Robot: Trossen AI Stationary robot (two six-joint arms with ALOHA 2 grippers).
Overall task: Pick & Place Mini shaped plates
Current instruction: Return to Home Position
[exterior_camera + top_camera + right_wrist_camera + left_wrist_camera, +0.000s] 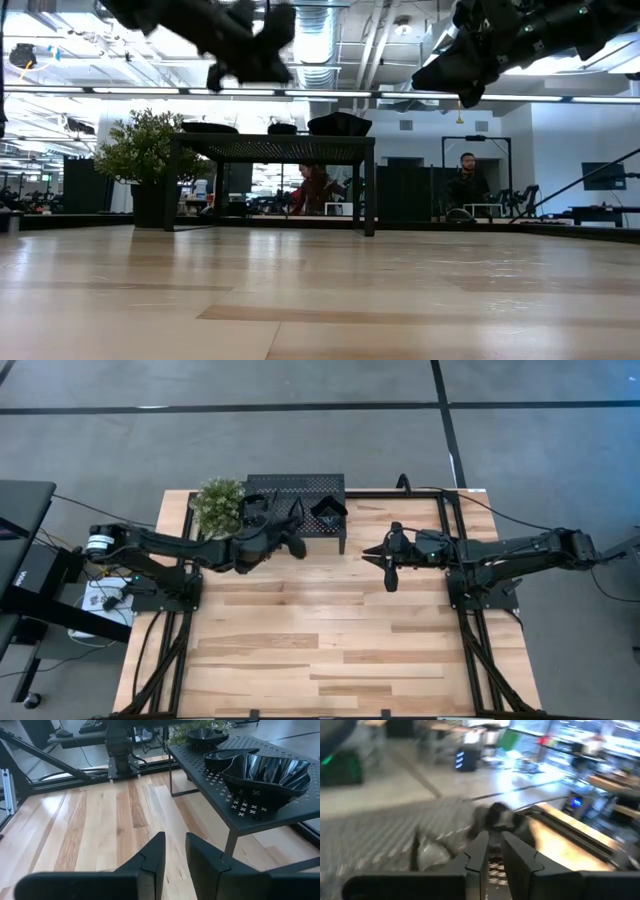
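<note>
Glossy black mini plates sit on top of a black perforated rack [300,485]: a wavy-rimmed one [265,770] at the rack's right end, a teardrop one [227,756] beside it, and another [207,736] farther left. From table height they show as dark humps [338,123] on the rack top. My left gripper [292,532] hovers well above the rack's front edge [245,70], its fingers a narrow gap apart [494,851] and empty. My right gripper [380,560] hangs in the air right of the rack [465,90], narrowly open [175,851] and empty.
A green potted plant [218,505] stands at the rack's left end. The wooden table [320,650] stretches bare from in front of the rack to the near edge. Black frame rails [470,640] run along both sides. People sit in the room behind [465,175].
</note>
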